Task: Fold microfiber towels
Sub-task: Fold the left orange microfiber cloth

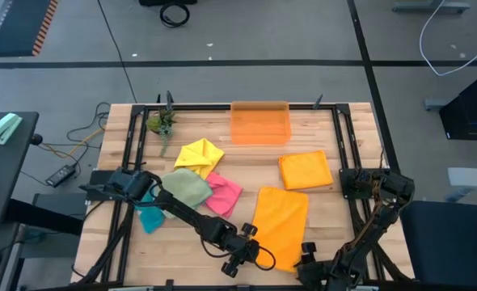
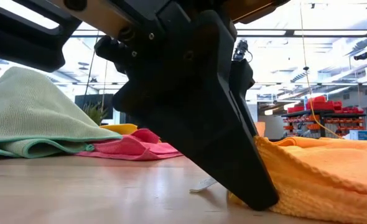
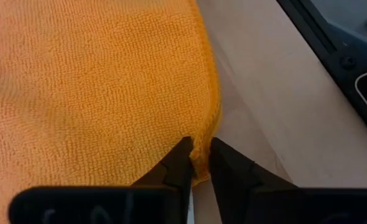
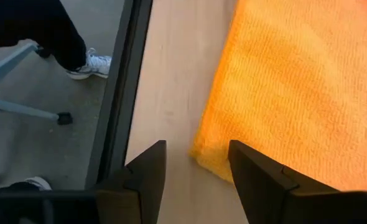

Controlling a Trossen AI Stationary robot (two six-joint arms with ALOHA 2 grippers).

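The orange towel (image 1: 281, 225) being worked lies spread on the near middle of the table (image 1: 335, 212), already doubled into a long rectangle with its short edge toward the front rail. That near edge is where both arms have gone, probably because lifting its two corners together lets the cloth be carried over onto itself for the next fold. The left gripper (image 3: 195, 163) sits at the towel's near left corner with its fingers drawn almost together on the stitched hem, so it looks to be pinching that corner; the low view shows one dark finger slanting down against the wood right at the cloth's edge. The right gripper (image 4: 196, 171) hovers at the opposite near corner with its fingers spread, the corner lying in the gap between them but not yet pinched, so I judge that this side has no hold yet. Outward from there, a second orange towel (image 1: 306, 170) lies folded into a small square behind the first, clear of it. To the left is the unfolded heap: a yellow towel (image 1: 199, 154), a sage green towel (image 1: 185, 186), a pink towel (image 1: 224, 194) and a teal towel (image 1: 150, 215) overlapping one another under the left arm. A translucent orange bin (image 1: 259, 123) stands at the table's far edge.
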